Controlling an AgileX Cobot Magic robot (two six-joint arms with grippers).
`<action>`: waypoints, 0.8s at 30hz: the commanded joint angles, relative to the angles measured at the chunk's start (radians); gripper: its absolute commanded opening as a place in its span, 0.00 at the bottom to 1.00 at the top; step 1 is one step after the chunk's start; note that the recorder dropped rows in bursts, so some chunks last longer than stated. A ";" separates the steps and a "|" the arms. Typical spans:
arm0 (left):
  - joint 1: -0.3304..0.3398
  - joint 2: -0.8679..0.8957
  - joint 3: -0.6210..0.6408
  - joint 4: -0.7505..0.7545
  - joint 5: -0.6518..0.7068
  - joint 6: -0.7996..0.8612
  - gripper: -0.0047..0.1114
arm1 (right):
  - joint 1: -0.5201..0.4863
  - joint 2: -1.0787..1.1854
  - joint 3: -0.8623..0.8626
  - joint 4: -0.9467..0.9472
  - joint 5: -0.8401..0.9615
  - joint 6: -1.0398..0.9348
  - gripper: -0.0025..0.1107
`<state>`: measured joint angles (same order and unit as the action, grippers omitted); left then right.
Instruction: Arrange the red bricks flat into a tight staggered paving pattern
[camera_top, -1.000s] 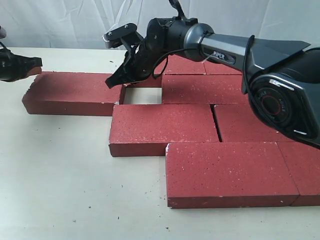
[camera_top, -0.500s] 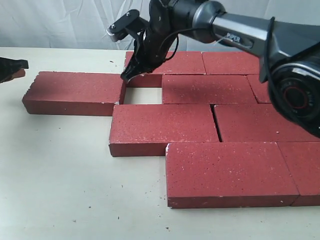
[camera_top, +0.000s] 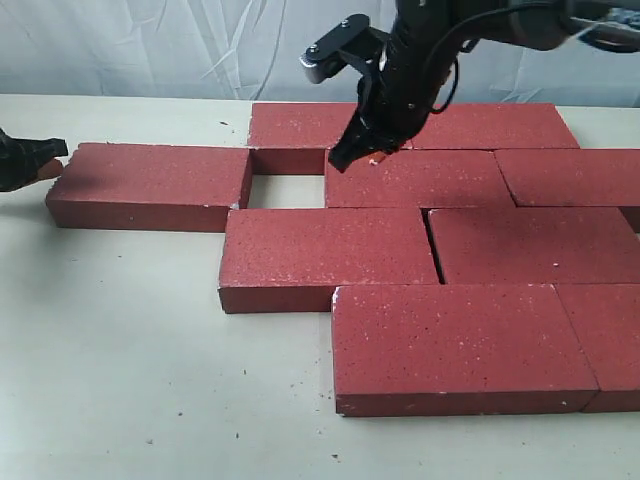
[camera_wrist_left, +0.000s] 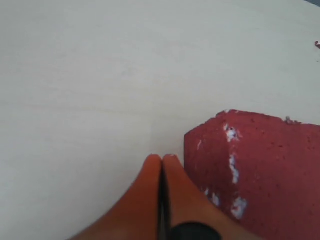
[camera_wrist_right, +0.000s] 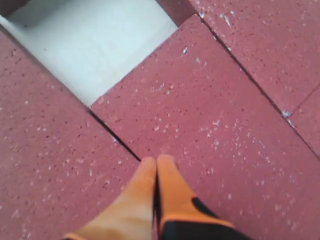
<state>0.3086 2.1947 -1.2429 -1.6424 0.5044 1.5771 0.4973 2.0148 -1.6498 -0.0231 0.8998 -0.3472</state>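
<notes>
Several red bricks lie flat in staggered rows on the table. The leftmost brick (camera_top: 150, 185) is separated from the second-row brick (camera_top: 415, 178) by a square gap (camera_top: 285, 190) where bare table shows. My right gripper (camera_top: 352, 158) is shut and empty, its tips just above the near-left corner of that second-row brick (camera_wrist_right: 210, 125), beside the gap (camera_wrist_right: 95, 45). In the right wrist view the right gripper (camera_wrist_right: 157, 160) shows its fingers pressed together. My left gripper (camera_top: 45, 160) is shut and empty at the leftmost brick's outer end. In the left wrist view the left gripper (camera_wrist_left: 162, 157) sits next to a chipped brick corner (camera_wrist_left: 260, 170).
The pale table (camera_top: 120, 350) stretches bare to the front left, with small crumbs scattered on it. A wrinkled white backdrop (camera_top: 150, 45) closes the far side. Bricks at the right (camera_top: 610, 335) run out of the exterior view.
My right arm has swung right, from the gap's left corner to the second-row brick's corner, staying shut. My left gripper has dropped slightly toward the leftmost brick's end.
</notes>
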 joint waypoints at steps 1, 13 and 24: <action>-0.004 -0.003 -0.004 -0.007 0.020 0.003 0.04 | -0.009 -0.172 0.240 0.008 -0.159 0.008 0.02; -0.004 -0.003 -0.004 0.055 0.165 -0.005 0.04 | -0.009 -0.270 0.526 0.000 -0.569 -0.026 0.02; -0.004 -0.002 -0.003 0.067 0.241 -0.008 0.04 | -0.009 -0.270 0.526 0.000 -0.574 -0.026 0.02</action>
<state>0.3086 2.1947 -1.2450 -1.5783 0.7161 1.5734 0.4934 1.7513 -1.1269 -0.0163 0.3339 -0.3685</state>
